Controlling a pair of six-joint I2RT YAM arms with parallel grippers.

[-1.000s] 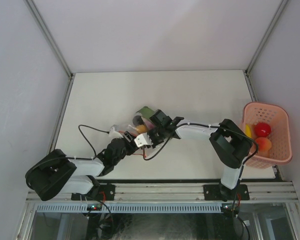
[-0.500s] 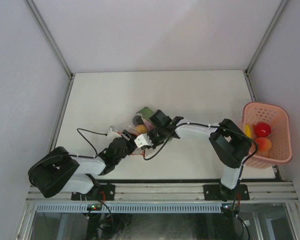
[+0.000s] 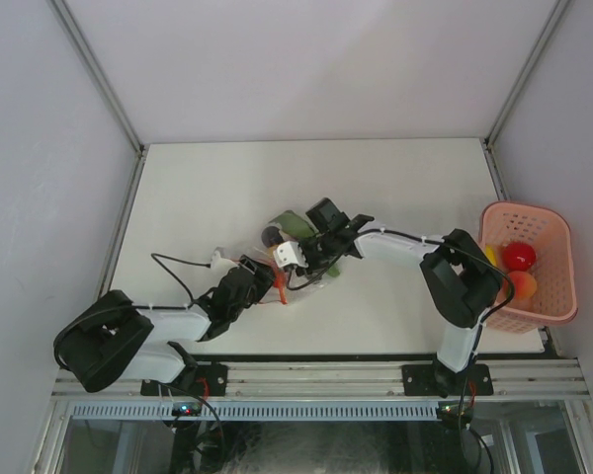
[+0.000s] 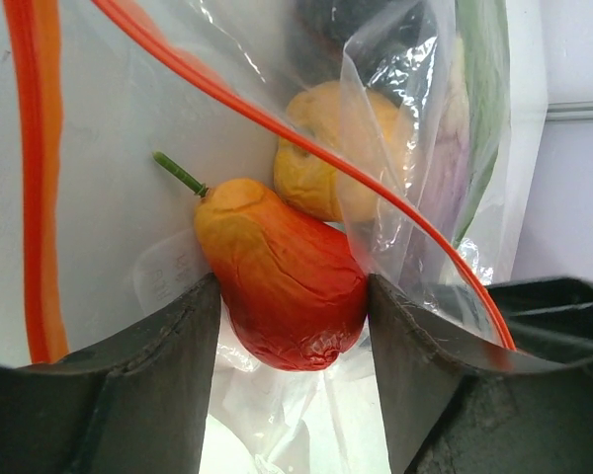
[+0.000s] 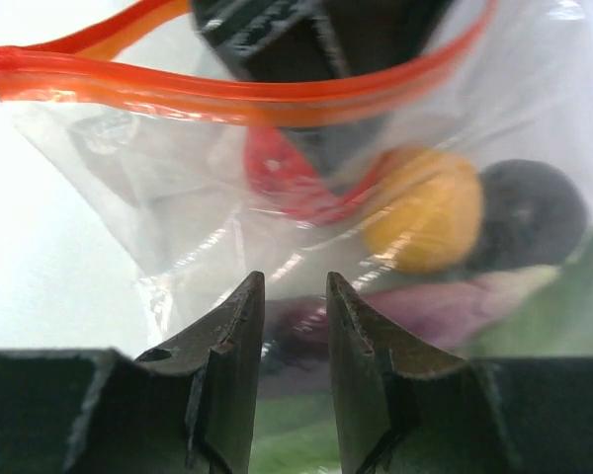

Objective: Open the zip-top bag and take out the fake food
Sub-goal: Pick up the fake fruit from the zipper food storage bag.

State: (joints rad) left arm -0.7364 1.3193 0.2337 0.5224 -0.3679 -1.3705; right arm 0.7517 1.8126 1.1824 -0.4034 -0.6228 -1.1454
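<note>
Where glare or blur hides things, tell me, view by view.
Left wrist: glare streaks on the zip-top bag, fake food sharp. Right wrist: mostly soft, film hazes the contents, right tool fairly sharp. Top external: even light, bag tiny.

Overhead; wrist close-ups sharing zip-top bag (image 4: 390, 109)

I see the overhead view evenly lit and sharp, soft shadows on the tabletop (image 3: 376, 188). The right wrist view blurs up close, with white glare on the zip-top bag (image 4: 415, 118).
</note>
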